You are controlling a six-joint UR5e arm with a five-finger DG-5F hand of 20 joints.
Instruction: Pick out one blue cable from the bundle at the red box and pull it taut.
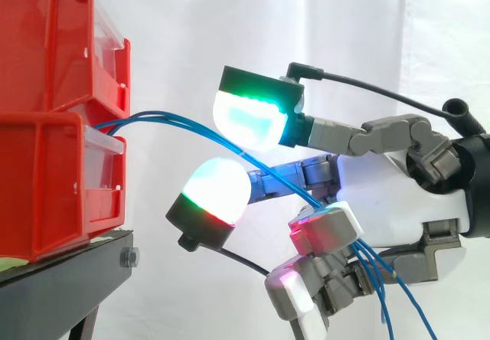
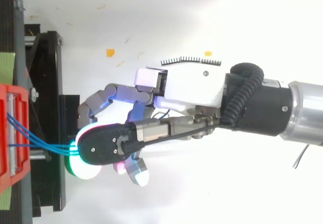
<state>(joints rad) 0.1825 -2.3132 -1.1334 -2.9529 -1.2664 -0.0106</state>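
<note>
Blue cables (image 1: pixel 176 119) bow from the red box (image 1: pixel 53 187) through the hand (image 1: pixel 398 179). Fingers (image 1: pixel 321 231): lower ones curled over several strands, upper ones spread. Risk: pull now and you drag the bundle, not one; strands may slip.

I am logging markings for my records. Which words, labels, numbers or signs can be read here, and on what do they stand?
None: no readable print stands on the red bins, the hand, the blue cables or the black stand.
</note>
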